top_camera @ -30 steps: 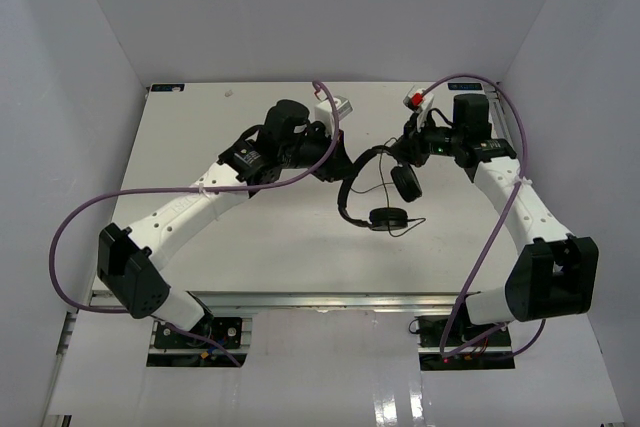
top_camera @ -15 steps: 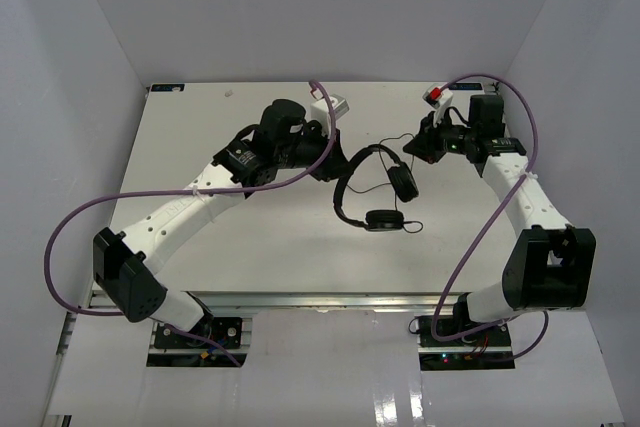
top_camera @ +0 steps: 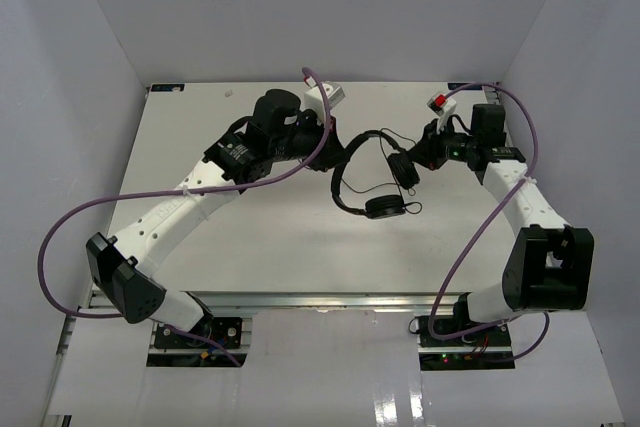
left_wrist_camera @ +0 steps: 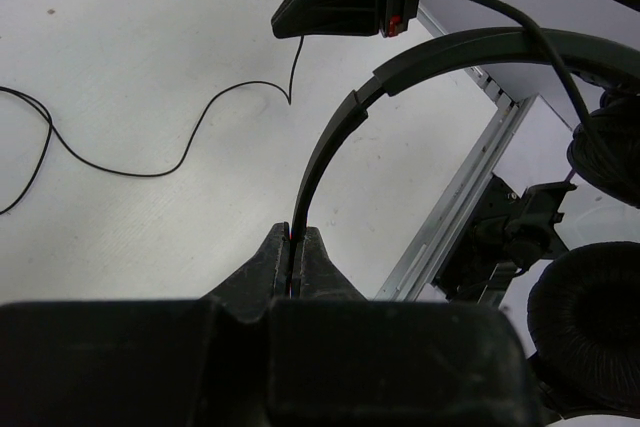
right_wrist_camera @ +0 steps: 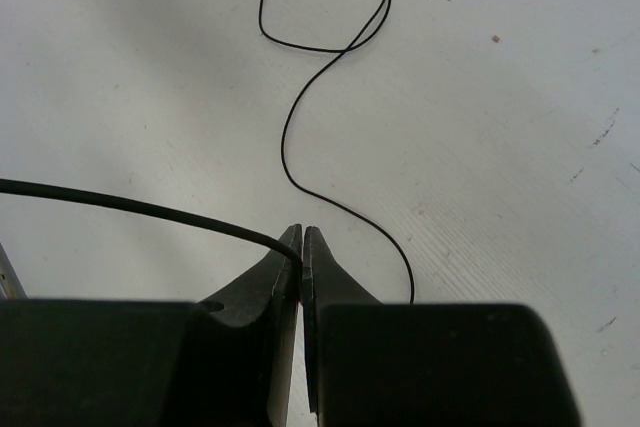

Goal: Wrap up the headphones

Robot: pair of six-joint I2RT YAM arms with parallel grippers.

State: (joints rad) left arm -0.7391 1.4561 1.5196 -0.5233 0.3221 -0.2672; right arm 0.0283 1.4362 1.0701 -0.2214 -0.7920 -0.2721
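Small black headphones point(top_camera: 383, 207) are seen near the middle of the white desk point(top_camera: 250, 247), held between two robot arms. The thin headband point(left_wrist_camera: 335, 127) is pinched near its middle by the left fingers point(left_wrist_camera: 283, 252), which are closed tightly on it, and from there it is arched upward and to the right in the left wrist view. Two round padded earcups point(left_wrist_camera: 590, 322) are seen at the right edge of that view, one above the other; whether they are touching the desk cannot be told. The long thin cord point(right_wrist_camera: 290, 137) is gripped by the right fingers point(right_wrist_camera: 290, 247), which are pressed together with only the cord between them. From that grip one stretch of cord is run almost straight off to the left, while the rest is laid in loose curves and a loop on the desk surface. Thick purple cables point(top_camera: 55, 247) are looped beside both arms
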